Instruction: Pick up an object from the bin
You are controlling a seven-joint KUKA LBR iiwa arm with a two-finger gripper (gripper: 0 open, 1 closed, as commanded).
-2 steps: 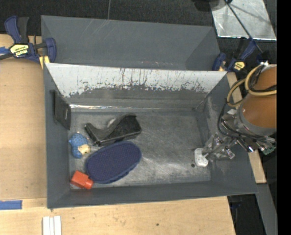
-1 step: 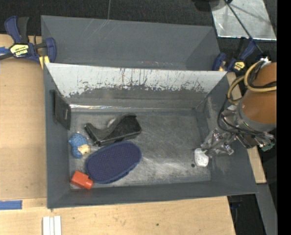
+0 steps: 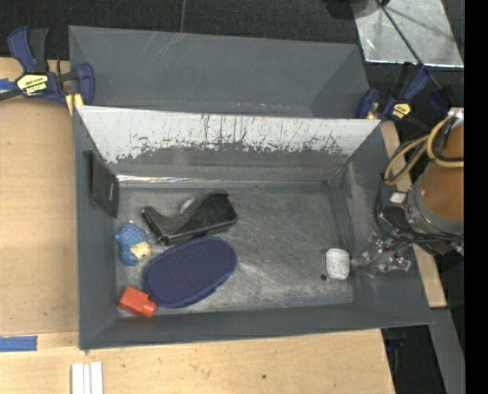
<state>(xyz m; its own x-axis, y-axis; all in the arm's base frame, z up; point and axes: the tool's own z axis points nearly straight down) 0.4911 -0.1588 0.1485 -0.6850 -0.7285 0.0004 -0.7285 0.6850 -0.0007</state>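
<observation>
My gripper hangs at the bin's right side, over the sloping right wall and low near the floor. Just to its left, a small white rounded piece is right at the gripper's fingertips. Nothing else shows at the gripper.
At the bin's left lie a black pistol-shaped tool, a dark blue oval pad, an orange block and a small blue and yellow toy. A black flat piece leans on the left wall. The arm's orange cover and cables stand outside the right rim.
</observation>
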